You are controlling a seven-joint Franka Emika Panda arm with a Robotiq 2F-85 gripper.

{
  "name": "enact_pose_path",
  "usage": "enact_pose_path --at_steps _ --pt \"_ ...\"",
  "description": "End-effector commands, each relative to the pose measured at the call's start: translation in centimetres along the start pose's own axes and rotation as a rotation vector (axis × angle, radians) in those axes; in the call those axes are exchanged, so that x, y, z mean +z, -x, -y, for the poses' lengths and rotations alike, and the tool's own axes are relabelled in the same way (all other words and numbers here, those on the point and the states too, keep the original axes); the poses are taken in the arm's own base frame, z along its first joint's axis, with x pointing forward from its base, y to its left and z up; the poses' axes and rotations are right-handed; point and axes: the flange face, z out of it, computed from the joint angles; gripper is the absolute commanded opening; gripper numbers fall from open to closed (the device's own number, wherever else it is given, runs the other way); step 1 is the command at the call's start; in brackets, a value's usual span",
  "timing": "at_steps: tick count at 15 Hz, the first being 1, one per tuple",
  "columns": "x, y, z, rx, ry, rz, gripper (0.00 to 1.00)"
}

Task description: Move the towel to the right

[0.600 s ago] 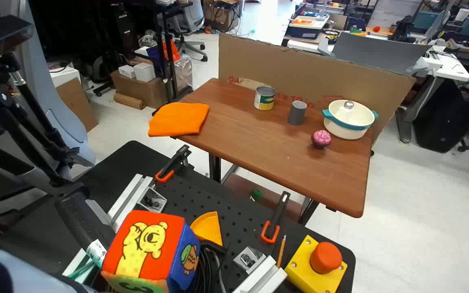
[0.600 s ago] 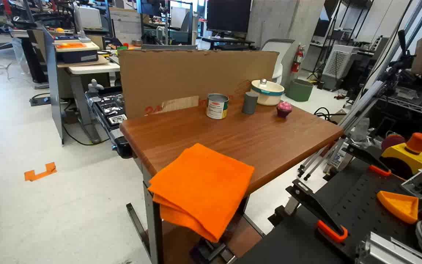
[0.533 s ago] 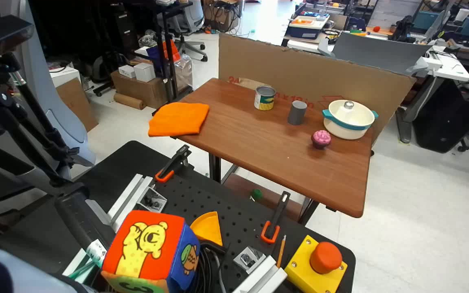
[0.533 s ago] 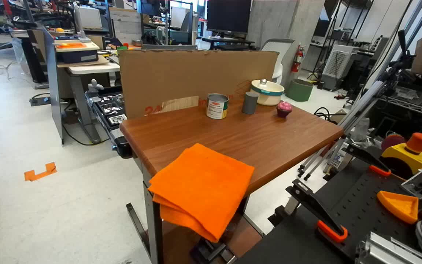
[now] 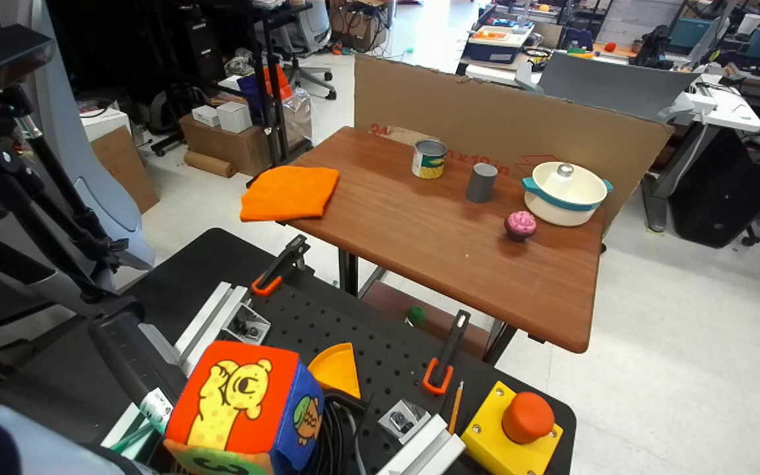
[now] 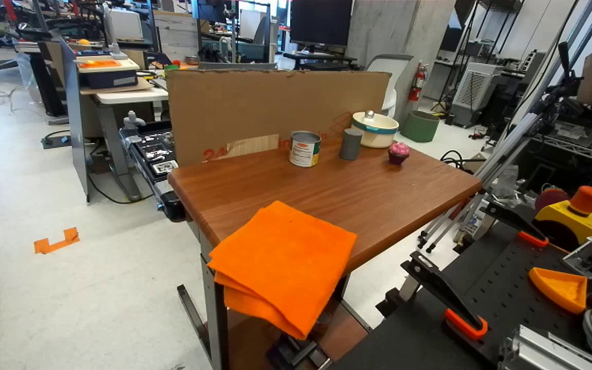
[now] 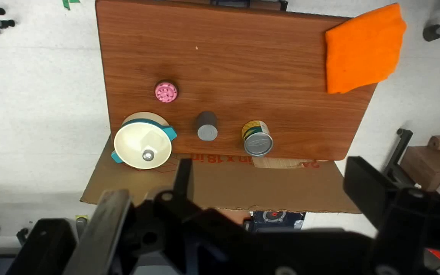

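Observation:
The towel (image 5: 291,192) is a bright orange folded cloth. It lies flat at one end of the brown table (image 5: 446,244), with part of it hanging past the edges. It also shows in an exterior view (image 6: 285,264) and at the upper right of the wrist view (image 7: 365,49). My gripper (image 7: 271,164) is open, with its two black fingers wide apart and nothing between them. In the wrist view it appears high above the table, over the cardboard side and away from the towel. The gripper does not show in either exterior view.
On the table stand a tin can (image 5: 429,159), a grey cylinder (image 5: 481,183), a pink-topped cupcake (image 5: 520,225) and a white lidded pot (image 5: 565,193). A cardboard panel (image 5: 505,119) stands along the table's back edge. A black bench (image 5: 327,316) with clamps is in front.

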Motion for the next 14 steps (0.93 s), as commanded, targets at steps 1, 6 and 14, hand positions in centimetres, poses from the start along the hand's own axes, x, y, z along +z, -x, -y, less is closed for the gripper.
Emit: enact_pose_path --at_steps 1,6,14 --pt "0.0 0.0 0.0 0.0 0.0 0.001 1.0" --pt "0.9 -1.3 1.8 -0.026 -0.01 -0.001 1.0" --pt "9.0 -5.3 12.4 -0.141 -0.033 0.041 1.0"
